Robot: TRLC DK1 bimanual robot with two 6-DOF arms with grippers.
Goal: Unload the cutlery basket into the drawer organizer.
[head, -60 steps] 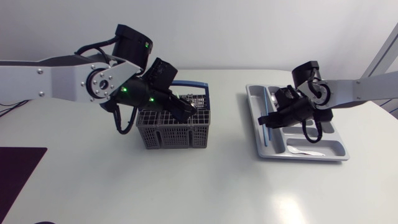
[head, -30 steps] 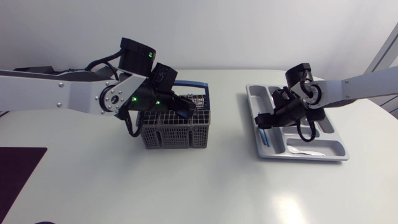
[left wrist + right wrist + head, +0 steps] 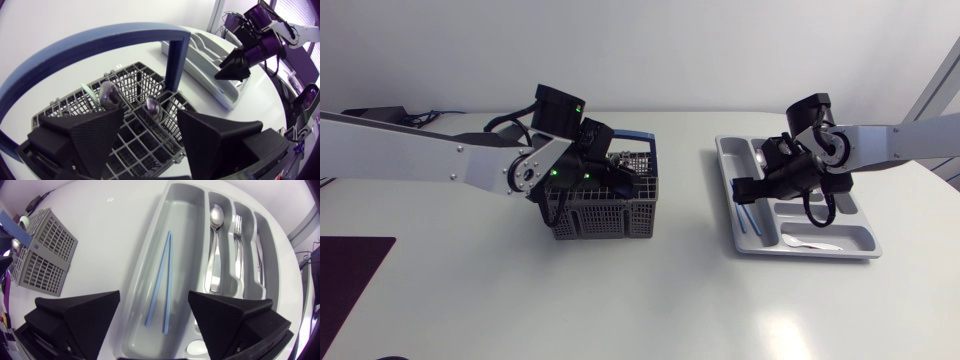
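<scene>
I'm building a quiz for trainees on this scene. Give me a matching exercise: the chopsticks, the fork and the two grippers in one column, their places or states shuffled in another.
Things:
1. chopsticks
2. fork
3. left gripper
4. right gripper

Places or states:
A. open above the basket
B. in the organizer's long outer compartment
C. open above the organizer
D. in the compartment next to the spoon's

Pairs: 1-B, 2-D, 3-A, 4-C
</scene>
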